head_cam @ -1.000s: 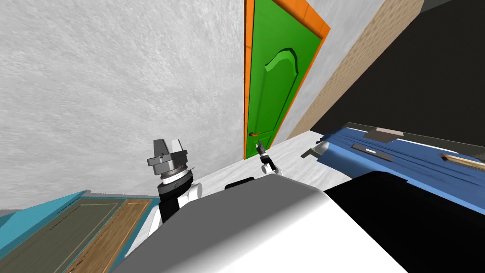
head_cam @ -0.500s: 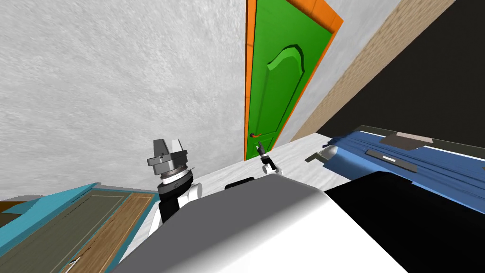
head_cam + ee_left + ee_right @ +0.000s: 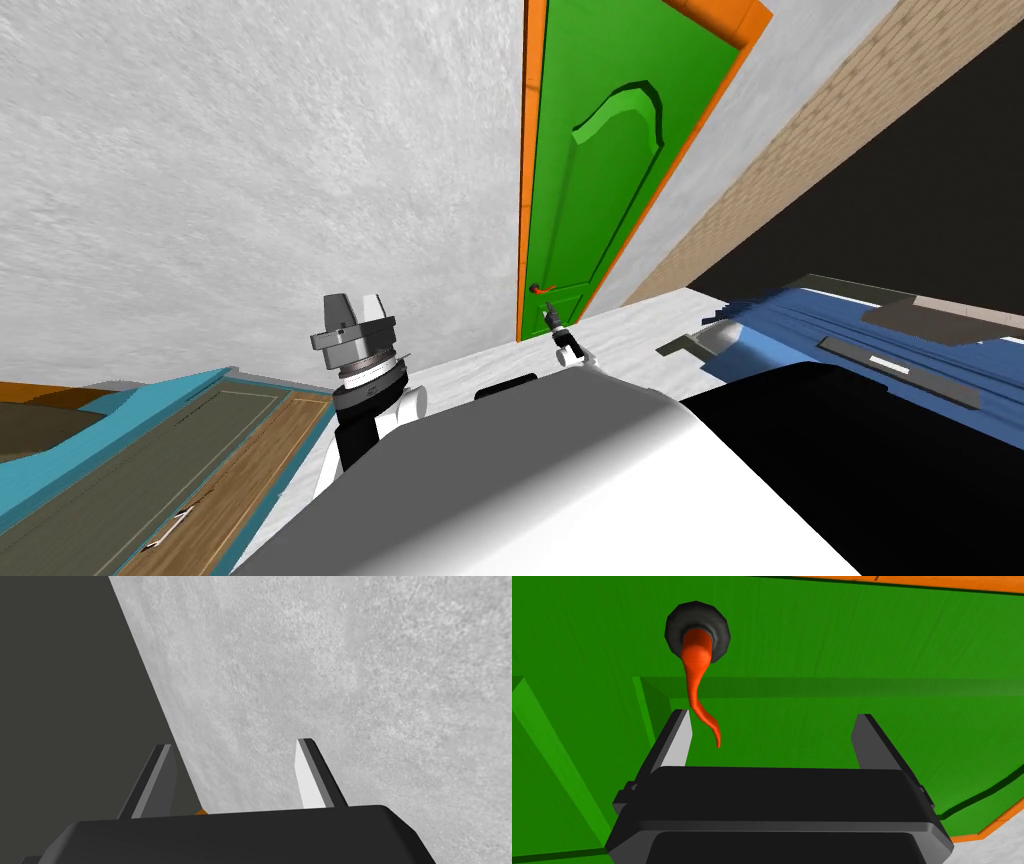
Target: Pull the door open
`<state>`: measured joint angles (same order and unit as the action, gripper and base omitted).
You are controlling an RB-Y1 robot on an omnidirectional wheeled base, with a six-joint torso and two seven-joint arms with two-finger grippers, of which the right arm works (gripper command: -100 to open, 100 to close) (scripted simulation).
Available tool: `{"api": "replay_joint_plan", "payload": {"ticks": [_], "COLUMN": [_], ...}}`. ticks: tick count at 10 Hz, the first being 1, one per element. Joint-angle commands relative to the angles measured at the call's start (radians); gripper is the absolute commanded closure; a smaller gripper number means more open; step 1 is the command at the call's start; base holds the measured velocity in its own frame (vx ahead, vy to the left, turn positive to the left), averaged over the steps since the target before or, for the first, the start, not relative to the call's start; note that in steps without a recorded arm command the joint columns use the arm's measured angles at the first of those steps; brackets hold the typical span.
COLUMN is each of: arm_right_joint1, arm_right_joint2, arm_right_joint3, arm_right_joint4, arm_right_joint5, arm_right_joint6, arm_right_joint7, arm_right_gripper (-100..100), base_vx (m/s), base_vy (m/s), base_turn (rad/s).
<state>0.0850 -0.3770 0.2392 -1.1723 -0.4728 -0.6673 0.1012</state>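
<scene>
A green door (image 3: 590, 170) in an orange frame (image 3: 523, 200) stands shut ahead of me. Its curved orange-red lever handle (image 3: 543, 289) hangs from a dark round rosette (image 3: 697, 631). My right gripper (image 3: 549, 318) is just below the handle, close to the door panel (image 3: 822, 651). In the right wrist view the gripper (image 3: 772, 726) is open, and the handle's tip (image 3: 714, 736) lies between the fingers, close to one finger (image 3: 679, 733); nothing is gripped. My left gripper (image 3: 357, 300) is raised at my left side by the grey wall, fingers (image 3: 307, 771) open and empty.
A rough grey wall (image 3: 250, 180) runs left of the door. A tan brick wall (image 3: 800, 150) and a black area lie to the right. A blue piece of furniture (image 3: 860, 340) lies low at the right, and a teal-framed panel (image 3: 150, 460) at the lower left.
The whole head picture has shifted: I have turned or moved, so the door and blue furniture sit further right. My right gripper stays just under the handle.
</scene>
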Motion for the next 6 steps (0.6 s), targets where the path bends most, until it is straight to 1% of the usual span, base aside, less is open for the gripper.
{"api": "replay_joint_plan", "payload": {"ticks": [1, 3, 6], "arm_right_joint1": [-0.009, -0.024, -0.045], "arm_right_joint2": [-0.016, -0.029, -0.046], "arm_right_joint3": [0.008, 0.017, 0.029], "arm_right_joint4": [0.037, 0.082, 0.141], "arm_right_joint5": [-0.012, -0.025, -0.042], "arm_right_joint6": [-0.004, -0.007, -0.010], "arm_right_joint7": [-0.005, -0.007, -0.010], "arm_right_gripper": [-100, -100, -100], "base_vx": [0.034, 0.023, 0.027], "base_vy": [-0.110, -0.101, -0.085], "base_turn": [0.117, 0.093, 0.098]}}
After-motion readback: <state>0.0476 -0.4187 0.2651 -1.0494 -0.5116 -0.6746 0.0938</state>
